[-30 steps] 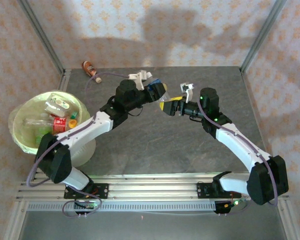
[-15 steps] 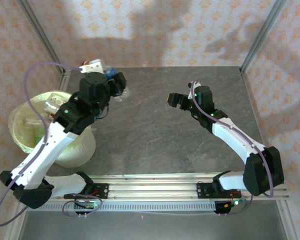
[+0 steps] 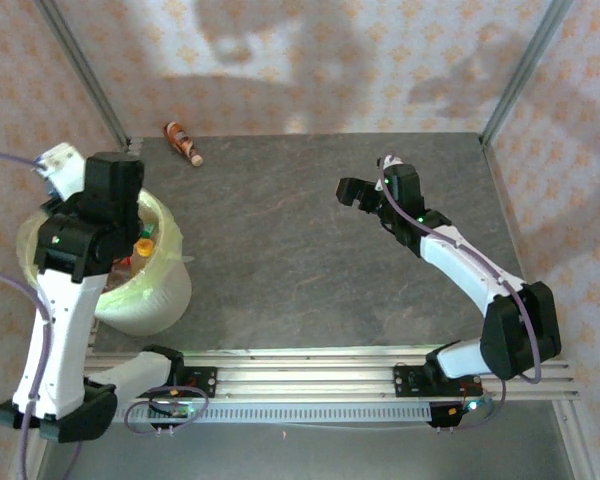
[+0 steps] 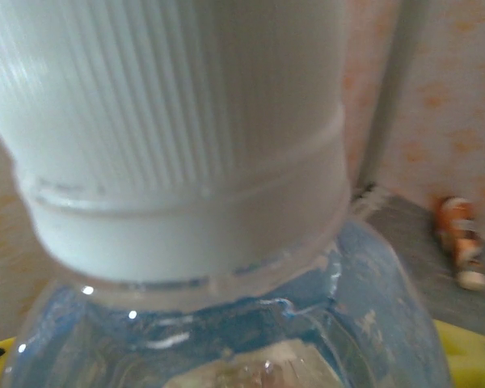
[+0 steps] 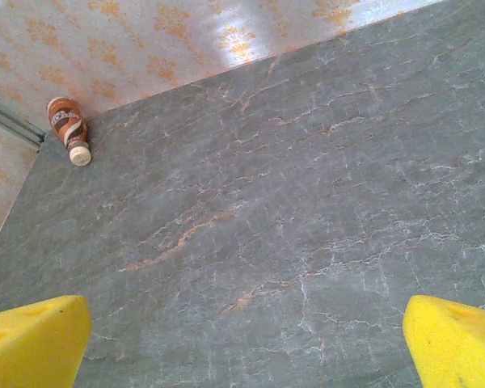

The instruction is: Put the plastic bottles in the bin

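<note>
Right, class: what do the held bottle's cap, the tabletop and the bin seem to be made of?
Cap of the bottle: white plastic, finely ribbed sides. Tabletop: grey, matte, veined like stone, perhaps a laminate print. Bin: whitish plastic by the look of it, lined with a thin, crinkled yellow-green plastic bag.

One bin (image 3: 155,298); one orange bottle (image 3: 182,142); one white-capped bottle (image 4: 194,162).

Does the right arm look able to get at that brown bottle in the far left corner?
Probably, though it's a stretch: the right claw is open and empty, with bare table between it and the brown bottle.
</note>
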`<action>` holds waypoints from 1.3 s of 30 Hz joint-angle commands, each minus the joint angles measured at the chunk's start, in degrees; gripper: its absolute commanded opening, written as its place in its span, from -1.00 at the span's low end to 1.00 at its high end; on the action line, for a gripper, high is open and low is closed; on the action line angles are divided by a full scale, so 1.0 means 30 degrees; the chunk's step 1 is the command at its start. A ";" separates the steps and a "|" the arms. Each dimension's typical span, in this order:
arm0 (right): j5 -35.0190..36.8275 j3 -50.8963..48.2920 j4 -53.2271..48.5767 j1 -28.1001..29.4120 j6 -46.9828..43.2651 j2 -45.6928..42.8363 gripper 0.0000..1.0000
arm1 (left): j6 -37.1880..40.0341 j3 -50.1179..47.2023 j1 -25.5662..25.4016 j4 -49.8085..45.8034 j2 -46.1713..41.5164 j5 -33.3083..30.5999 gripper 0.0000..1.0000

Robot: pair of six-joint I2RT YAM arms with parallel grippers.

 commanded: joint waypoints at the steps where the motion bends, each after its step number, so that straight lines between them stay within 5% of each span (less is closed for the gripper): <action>1: 0.0207 0.0855 -0.0270 -0.0011 -0.0105 0.0228 0.98 | -0.0397 -0.0607 0.2040 -0.1442 -0.0829 0.1365 0.13; 13: -0.0337 0.2209 -0.1033 0.0016 -0.0961 0.1155 0.98 | -0.2402 -0.3779 0.7100 -0.2384 -0.2038 0.7105 0.23; 24: -0.0451 0.2591 -0.1343 -0.0023 -0.1249 0.1652 0.98 | -0.2626 -0.4181 0.8150 -0.3136 -0.2532 0.6762 0.83; 39: -0.0557 0.3072 -0.1602 -0.0022 -0.0828 0.1964 0.98 | -0.1340 -0.3520 0.8149 -0.1319 -0.2090 1.0197 1.00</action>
